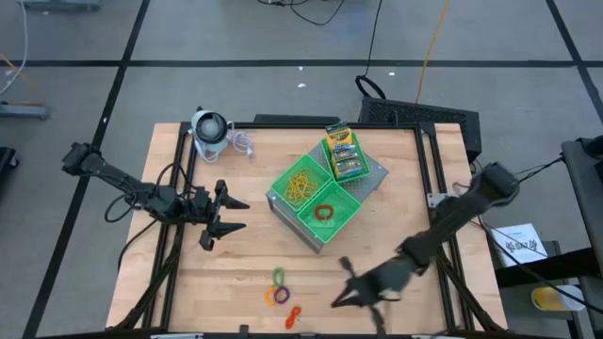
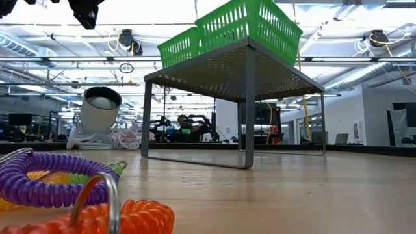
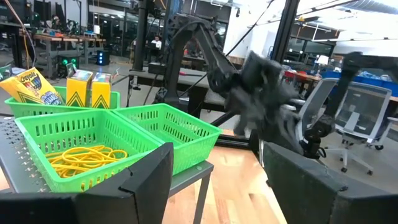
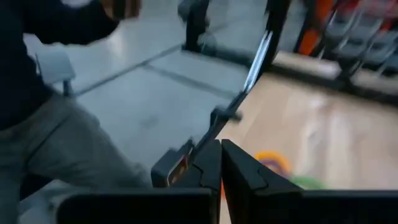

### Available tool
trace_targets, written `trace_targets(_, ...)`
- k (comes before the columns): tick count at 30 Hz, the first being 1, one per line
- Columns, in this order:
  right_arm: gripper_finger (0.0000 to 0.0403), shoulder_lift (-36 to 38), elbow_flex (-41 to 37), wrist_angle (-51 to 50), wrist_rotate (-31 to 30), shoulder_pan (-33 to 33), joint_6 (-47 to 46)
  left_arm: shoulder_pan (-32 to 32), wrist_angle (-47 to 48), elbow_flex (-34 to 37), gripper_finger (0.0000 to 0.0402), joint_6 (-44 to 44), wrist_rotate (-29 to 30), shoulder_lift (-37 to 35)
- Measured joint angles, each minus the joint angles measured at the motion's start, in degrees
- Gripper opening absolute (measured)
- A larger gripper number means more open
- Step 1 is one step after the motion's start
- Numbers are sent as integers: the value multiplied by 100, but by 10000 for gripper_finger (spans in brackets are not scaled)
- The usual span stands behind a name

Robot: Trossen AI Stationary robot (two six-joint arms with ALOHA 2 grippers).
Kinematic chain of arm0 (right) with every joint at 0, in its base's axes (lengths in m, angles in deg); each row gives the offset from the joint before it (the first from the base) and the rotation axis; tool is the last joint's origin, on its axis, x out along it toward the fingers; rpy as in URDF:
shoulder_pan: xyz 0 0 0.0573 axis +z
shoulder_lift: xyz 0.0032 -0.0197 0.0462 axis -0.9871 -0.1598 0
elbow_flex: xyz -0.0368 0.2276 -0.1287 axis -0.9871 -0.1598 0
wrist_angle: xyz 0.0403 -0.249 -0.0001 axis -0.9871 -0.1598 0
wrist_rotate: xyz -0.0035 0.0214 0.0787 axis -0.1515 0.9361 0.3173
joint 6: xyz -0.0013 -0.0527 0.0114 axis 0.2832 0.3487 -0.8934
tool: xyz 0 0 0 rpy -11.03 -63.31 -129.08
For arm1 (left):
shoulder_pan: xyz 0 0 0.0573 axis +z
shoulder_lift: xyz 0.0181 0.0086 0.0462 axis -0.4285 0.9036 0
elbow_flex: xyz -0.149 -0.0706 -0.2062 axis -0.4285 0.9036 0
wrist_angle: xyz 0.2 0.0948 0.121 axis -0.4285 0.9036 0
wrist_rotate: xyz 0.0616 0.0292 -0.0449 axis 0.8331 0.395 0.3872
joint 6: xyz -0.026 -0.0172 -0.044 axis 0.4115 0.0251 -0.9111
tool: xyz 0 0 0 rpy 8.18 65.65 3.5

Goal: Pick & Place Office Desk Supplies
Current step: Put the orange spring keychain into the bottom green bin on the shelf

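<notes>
I have the left hand (image 1: 229, 215) hovering over the worktop (image 1: 396, 235) to the left of the grey stand, its fingers spread wide and holding nothing. My right hand (image 1: 344, 282) is raised near the front edge, right of the coiled rings, and its fingers are pressed together with nothing between them. The crayon boxes (image 1: 343, 153) sit in the rear green tray (image 1: 366, 171), the rubber bands (image 1: 301, 185) in the left tray (image 1: 283, 179), and an orange-red ring (image 1: 324, 213) in the front tray (image 1: 345, 215). The purple ring (image 1: 277, 296), green ring (image 1: 278, 276) and orange ring (image 1: 293, 316) lie on the worktop near the front.
</notes>
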State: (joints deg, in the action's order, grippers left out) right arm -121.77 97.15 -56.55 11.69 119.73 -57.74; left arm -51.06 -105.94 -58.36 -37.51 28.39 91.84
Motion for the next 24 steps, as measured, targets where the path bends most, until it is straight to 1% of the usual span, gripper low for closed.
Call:
trace_targets(4, 0, 1133, -761, 200, -1043, 541, 286, 0, 0, 0, 257, 0, 0, -1)
trace_targets(5, 0, 1391, -1000, 341, -1253, 667, 291, 0, -2, 0, 258, 0, 1, -2)
trace_targets(7, 0, 1888, -1523, 673, -1472, 904, 282, 0, -17, 0, 257, 0, 0, 0)
trace_targets(11, 0, 2683, -2528, 1655, -1480, 1265, 283, 0, -76, 0, 257, -39, 0, 0)
trace_targets(14, 0, 3089, -3098, 2112, -1469, 1408, 283, 0, -126, 0, 257, -119, 2, 0)
trace_targets(17, 0, 3389, -3479, 2141, -1484, 1442, 283, 4, -127, 0, 257, -472, 0, 0)
trace_targets(21, 0, 3631, -3805, 2203, -1481, 1444, 312, 4, -72, 0, 257, -809, 0, 14)
trace_targets(24, 0, 3754, -3969, 2290, -1482, 1444, 434, -52, -67, -12, 257, -1088, -100, 273)
